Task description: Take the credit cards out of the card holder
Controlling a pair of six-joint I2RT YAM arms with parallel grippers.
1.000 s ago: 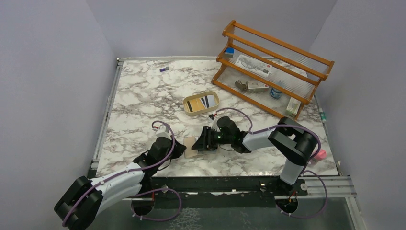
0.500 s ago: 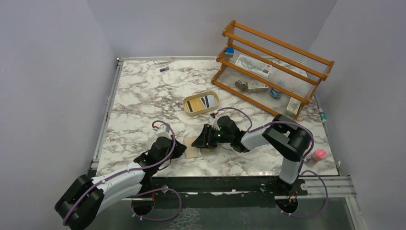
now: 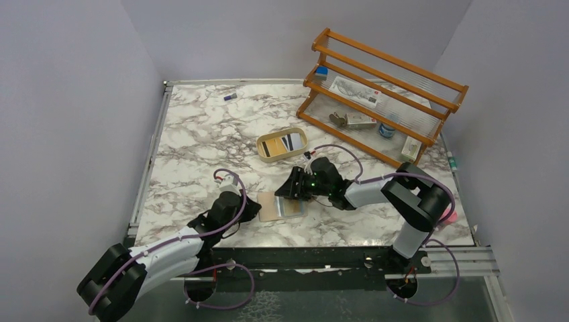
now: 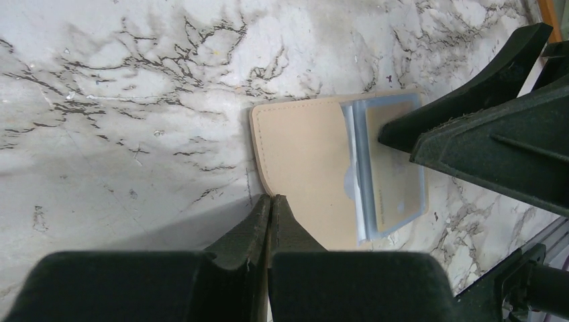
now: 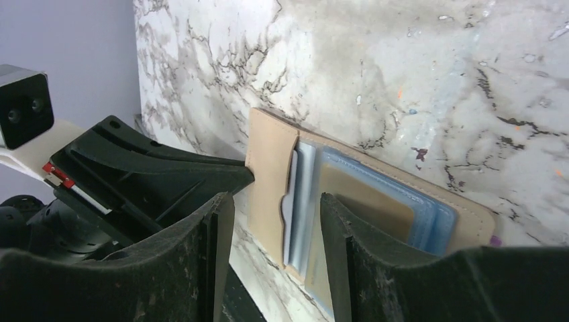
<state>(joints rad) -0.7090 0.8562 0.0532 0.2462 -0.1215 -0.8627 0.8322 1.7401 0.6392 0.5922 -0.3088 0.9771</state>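
Note:
The beige card holder (image 3: 272,206) lies open and flat near the table's front edge. It also shows in the left wrist view (image 4: 302,151) and the right wrist view (image 5: 268,161). Clear, bluish plastic sleeves lie on its right side; they also show in the right wrist view (image 5: 382,204). My left gripper (image 4: 270,199) is shut, its tips resting on the holder's left edge (image 3: 257,206). My right gripper (image 5: 275,221) is open and empty, just above the sleeve side (image 3: 293,190), one finger (image 5: 335,221) over the sleeves.
An oval tan tray (image 3: 300,149) with cards in it sits behind the holder. A wooden rack (image 3: 382,94) with small items stands at the back right. A pink object (image 3: 448,216) lies at the right edge and a small purple piece (image 3: 230,96) at the back left.
My right gripper has drawn back up and to the right off the holder, uncovering its sleeve side. The holder still lies open. The left gripper has stayed put.

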